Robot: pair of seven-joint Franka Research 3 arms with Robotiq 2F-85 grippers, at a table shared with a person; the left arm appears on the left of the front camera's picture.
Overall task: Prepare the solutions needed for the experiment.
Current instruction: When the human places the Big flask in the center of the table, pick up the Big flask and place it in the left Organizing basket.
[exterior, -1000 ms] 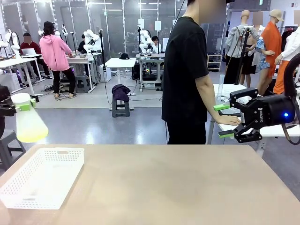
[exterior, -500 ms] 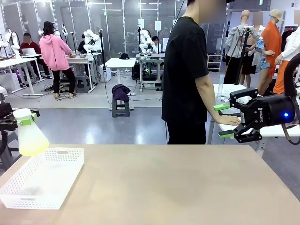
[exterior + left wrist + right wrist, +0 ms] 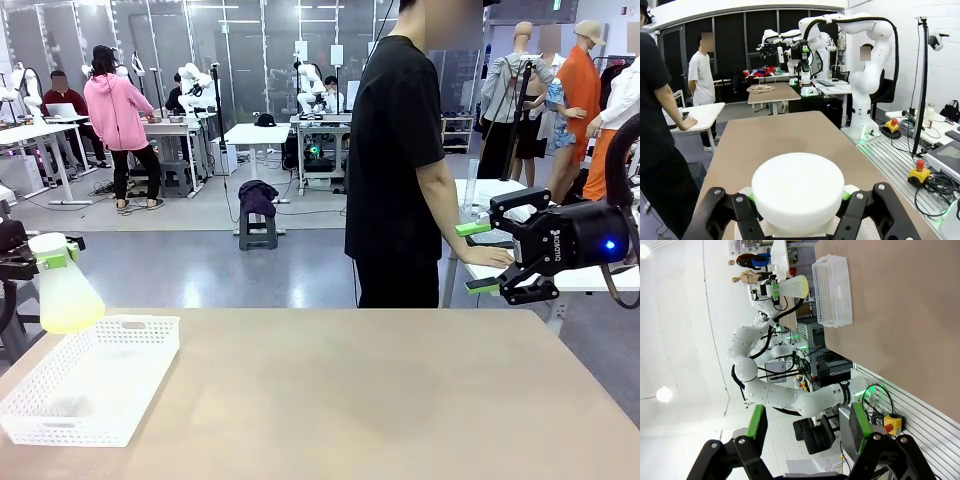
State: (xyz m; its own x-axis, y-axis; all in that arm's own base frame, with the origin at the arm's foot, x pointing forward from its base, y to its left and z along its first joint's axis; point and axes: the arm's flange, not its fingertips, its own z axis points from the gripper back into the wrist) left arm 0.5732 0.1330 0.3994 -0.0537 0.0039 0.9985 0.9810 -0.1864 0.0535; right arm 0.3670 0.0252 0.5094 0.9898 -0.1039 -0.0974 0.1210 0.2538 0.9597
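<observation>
The solutions are a shallow pale yellow layer [image 3: 70, 318] in a frosted conical flask [image 3: 66, 292] with a white top. My left gripper [image 3: 50, 260] is shut on the flask's neck at the far left, holding it upright just above the far left corner of a white basket [image 3: 90, 385]. In the left wrist view the flask's round white top [image 3: 797, 187] sits between my left gripper's [image 3: 797, 202] fingers. My right gripper [image 3: 480, 258] hangs open and empty at the right, above the table's far edge. The right wrist view shows my right gripper [image 3: 807, 425] open, with the flask [image 3: 792, 287] far off.
The white perforated basket [image 3: 832, 290] lies on the tan table [image 3: 350, 400] at the front left. A person in a black shirt [image 3: 395, 150] stands at the far side, one hand [image 3: 488, 256] resting on a white side table behind my right gripper.
My left gripper has lowered the flask toward the basket's far corner, then held still. The right gripper has not moved.
</observation>
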